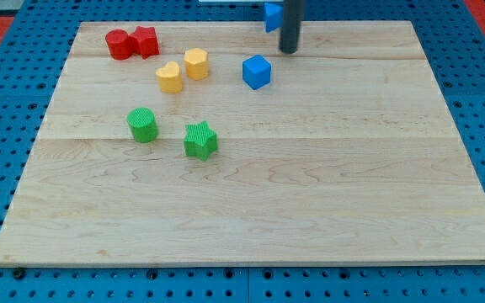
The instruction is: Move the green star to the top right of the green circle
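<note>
The green star [200, 140] lies on the wooden board [327, 194], left of centre. The green circle [142, 124] stands just to its left and slightly higher in the view. The two are apart by a small gap. My tip [289, 50] is near the view's top, right of centre, far above and to the right of the green star. It touches no block.
A blue cube [257, 71] sits below and left of my tip. Another blue block [273, 15] is partly hidden behind the rod at the top edge. Two yellow blocks [183, 70] and two red blocks [131, 42] lie at the upper left.
</note>
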`<action>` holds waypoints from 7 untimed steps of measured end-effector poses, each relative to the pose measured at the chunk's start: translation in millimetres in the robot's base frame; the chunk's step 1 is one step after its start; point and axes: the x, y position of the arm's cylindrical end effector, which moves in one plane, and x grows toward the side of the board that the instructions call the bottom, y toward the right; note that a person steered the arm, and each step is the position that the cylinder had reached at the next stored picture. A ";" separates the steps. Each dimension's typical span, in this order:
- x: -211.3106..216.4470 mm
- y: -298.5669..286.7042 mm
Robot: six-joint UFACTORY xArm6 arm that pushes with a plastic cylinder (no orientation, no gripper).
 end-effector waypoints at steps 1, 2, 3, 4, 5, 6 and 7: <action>12.2 15.5; 23.5 18.2; 61.1 15.6; 81.1 28.3; 90.7 80.7; 155.8 99.6; 202.8 64.9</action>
